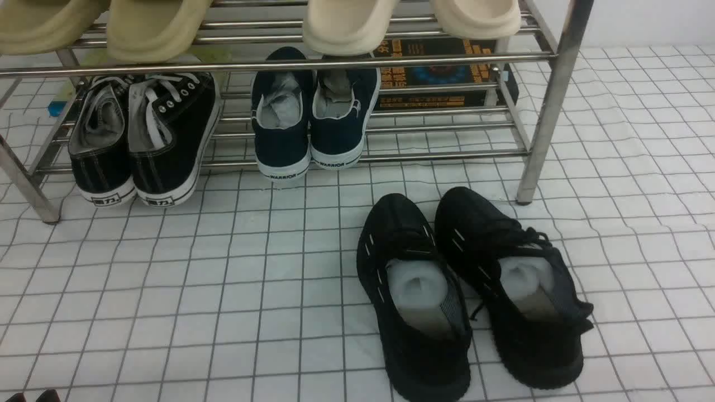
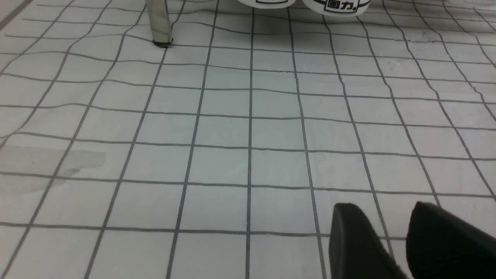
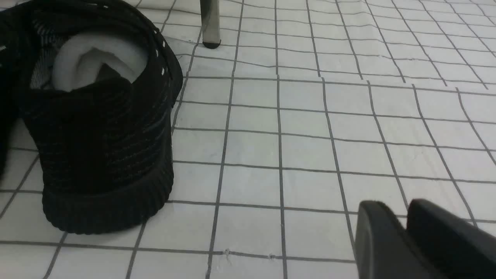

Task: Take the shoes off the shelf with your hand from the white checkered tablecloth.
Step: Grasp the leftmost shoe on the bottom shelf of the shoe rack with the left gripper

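The left jaws stand a little apart, empty; the right jaws are slightly open, less so than the left. The shoes (image 1: 148, 145) sit low on the shelf (image 1: 550, 111), left side, not yet grabbed. Next, I think, the left arm must reach for one.

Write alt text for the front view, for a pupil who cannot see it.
Black canvas shoes sit at the left on the lower tier of a steel shelf, heels toward the camera, navy sneakers beside them, pale slippers on the tier above. Black trainers stand on the checkered cloth in front, to the right.
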Robot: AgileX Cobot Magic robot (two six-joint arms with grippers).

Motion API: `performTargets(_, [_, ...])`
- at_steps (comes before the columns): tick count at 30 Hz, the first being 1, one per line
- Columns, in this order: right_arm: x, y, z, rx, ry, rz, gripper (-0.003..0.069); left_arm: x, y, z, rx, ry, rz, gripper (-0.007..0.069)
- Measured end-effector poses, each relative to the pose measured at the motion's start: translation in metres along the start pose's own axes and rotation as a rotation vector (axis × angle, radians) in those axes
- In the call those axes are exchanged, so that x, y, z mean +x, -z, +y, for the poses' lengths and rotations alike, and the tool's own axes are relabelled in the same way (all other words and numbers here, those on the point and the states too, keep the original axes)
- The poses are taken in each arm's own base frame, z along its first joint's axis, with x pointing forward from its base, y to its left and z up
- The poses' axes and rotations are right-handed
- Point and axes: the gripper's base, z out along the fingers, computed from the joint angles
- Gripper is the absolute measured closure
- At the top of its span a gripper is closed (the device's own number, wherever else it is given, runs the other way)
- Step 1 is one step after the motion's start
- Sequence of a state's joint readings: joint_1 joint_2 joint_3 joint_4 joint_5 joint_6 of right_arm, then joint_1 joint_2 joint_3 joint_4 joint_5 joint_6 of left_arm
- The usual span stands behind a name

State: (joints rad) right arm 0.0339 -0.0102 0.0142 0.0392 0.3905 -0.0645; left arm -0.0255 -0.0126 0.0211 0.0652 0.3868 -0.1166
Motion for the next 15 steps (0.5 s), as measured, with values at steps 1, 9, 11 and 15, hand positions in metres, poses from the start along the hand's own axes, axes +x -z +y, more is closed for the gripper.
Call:
performTargets(1, [0.0, 0.0, 0.0, 0.0, 0.0, 0.0, 0.0528, 0.0, 0.0, 0.0, 0.0, 0.0, 0.0, 0.0385])
performTargets(9, [0.0, 0.0, 0.0, 0.0, 0.0, 0.0, 0.0519, 0.0, 0.0, 0.0, 0.0, 0.0, 0.0, 0.0385])
performTargets(11, [0.0, 0.0, 0.0, 0.0, 0.0, 0.0, 0.0519, 0.0, 0.0, 0.0, 0.0, 0.0, 0.0, 0.0385])
performTargets(15, [0.0, 0.0, 0.0, 0.0, 0.0, 0.0, 0.0515, 0.0, 0.0, 0.0, 0.0, 0.0, 0.0, 0.0385])
